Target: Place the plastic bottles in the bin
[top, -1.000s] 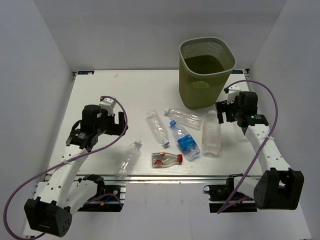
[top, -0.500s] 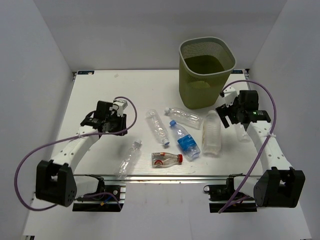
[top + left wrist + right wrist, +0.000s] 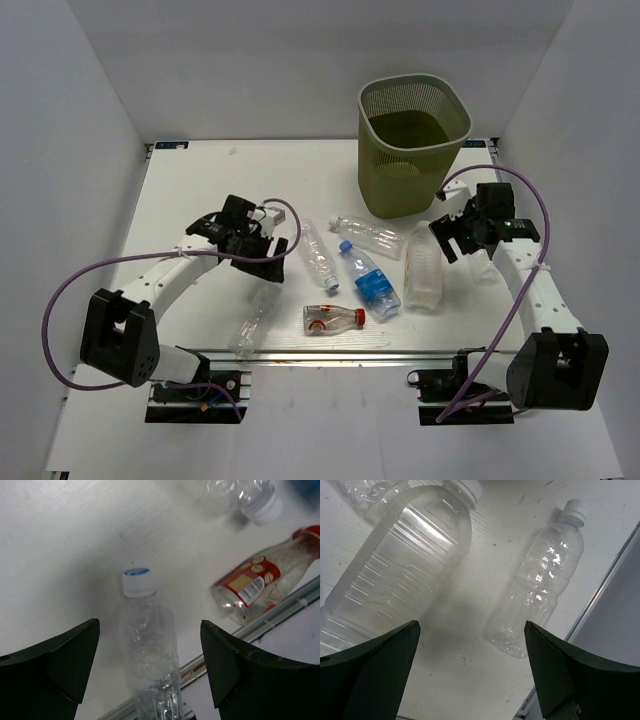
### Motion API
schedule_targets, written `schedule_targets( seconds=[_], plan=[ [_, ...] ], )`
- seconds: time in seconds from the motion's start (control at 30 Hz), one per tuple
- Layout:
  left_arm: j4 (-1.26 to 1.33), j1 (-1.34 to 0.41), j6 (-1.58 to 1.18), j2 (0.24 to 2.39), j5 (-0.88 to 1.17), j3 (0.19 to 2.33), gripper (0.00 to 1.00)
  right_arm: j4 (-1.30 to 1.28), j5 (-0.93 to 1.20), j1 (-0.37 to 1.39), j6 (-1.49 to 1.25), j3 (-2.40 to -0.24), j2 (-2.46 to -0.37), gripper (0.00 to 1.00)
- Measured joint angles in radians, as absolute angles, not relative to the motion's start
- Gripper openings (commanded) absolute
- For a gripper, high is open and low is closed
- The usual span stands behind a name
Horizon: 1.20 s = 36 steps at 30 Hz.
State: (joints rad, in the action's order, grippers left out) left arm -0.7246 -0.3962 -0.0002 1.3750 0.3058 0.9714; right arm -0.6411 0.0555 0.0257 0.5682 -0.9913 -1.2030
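Note:
The olive-green mesh bin (image 3: 413,150) stands at the back right. Several bottles lie across the table's middle: two plain clear ones (image 3: 316,255) (image 3: 368,236), a blue-capped one (image 3: 368,282), a short red-labelled one (image 3: 333,318) and a large ribbed clear one (image 3: 423,266). A plain bottle (image 3: 252,320) lies near the front edge. My left gripper (image 3: 262,250) is open above its white-capped end (image 3: 147,645), which sits between the fingers (image 3: 149,625). My right gripper (image 3: 447,236) is open and empty (image 3: 471,625) between the large bottle (image 3: 400,565) and another small clear bottle (image 3: 540,585).
The red-labelled bottle (image 3: 265,580) lies just right of my left gripper, near the table's front rail (image 3: 300,350). The small clear bottle by my right arm lies close to the table's right edge (image 3: 487,262). White walls enclose the table.
My left arm has swung right and stretched out low over the plain bottle near the front edge. My right gripper has shifted slightly toward the table's front. No bottle has moved.

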Motion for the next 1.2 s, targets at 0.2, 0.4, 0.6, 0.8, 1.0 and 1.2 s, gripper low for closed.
schedule_targets(
  seconds=[0.2,0.4,0.6,0.8,1.0,1.2],
  plan=[
    [-0.845,-0.457,-0.036,1.391,0.281,0.973,0.96,-0.643,0.06,0.025,0.556,-0.995,-1.258,0.9],
    [-0.896,-0.515,-0.096,1.452,0.222,0.974,0.96,-0.669,0.111,0.02,0.498,-1.084,-1.338,0.9],
    [-0.889,-0.581,-0.168,1.525,0.164,0.961,0.87,-0.683,0.282,0.02,0.349,-1.187,-1.401,0.9],
    [-0.869,-0.633,-0.229,1.594,0.128,0.944,0.49,-0.681,0.322,0.022,0.221,-1.213,-1.437,0.9],
    [-0.883,-0.661,-0.271,1.549,0.079,0.982,0.36,-0.658,0.177,0.019,0.147,-1.146,-1.405,0.9],
    [-0.882,-0.661,-0.268,1.501,0.06,1.372,0.35,-0.63,0.04,-0.084,0.134,-1.093,-1.394,0.9]
  ],
)
